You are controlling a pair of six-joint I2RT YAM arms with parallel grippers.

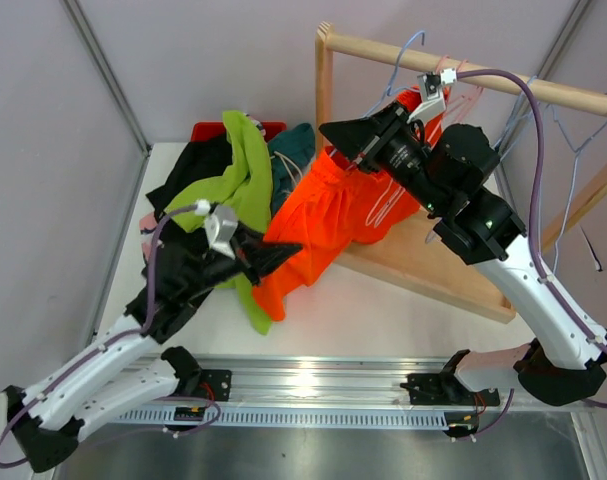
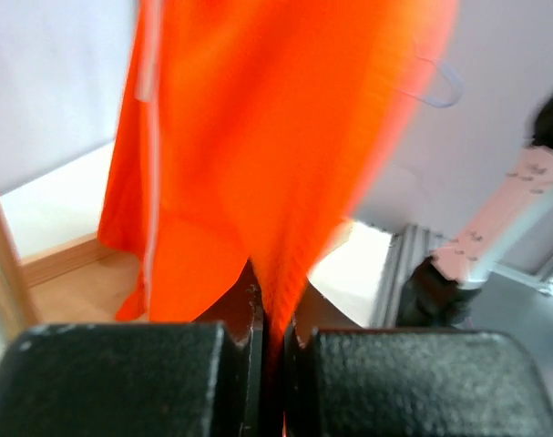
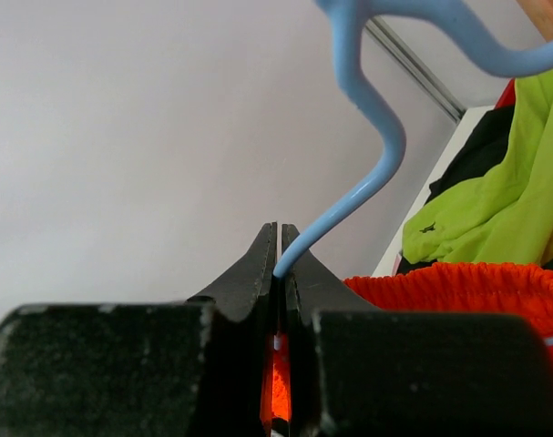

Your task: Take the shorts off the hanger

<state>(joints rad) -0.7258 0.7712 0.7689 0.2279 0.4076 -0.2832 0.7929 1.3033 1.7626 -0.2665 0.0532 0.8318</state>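
Mounting rail (image 1: 313, 385) – near edge, metal, carrying both arm bases.

Left gripper (image 1: 279, 252) (image 2: 269, 305) – reaches in from the near left; jaws pressed together on a lower fold of the orange shorts (image 1: 333, 210) (image 2: 258, 137), fabric pinched between the pads.

Right gripper (image 1: 330, 130) (image 3: 278, 235) – raised at the far right; jaws closed tight on the wire of the blue hanger (image 3: 367, 182), with a sliver of orange showing in the slit below.

Orange shorts – hang from the hanger end at the right gripper, draping down and left to the left gripper, held up above the table (image 1: 383, 310).

Lime green shorts (image 1: 243, 170) (image 3: 495, 191) – loose on the table, far left, below the orange pair.

Black shorts (image 1: 188, 170) – left of the green.

Teal shorts (image 1: 298, 145) – behind, between green and orange.
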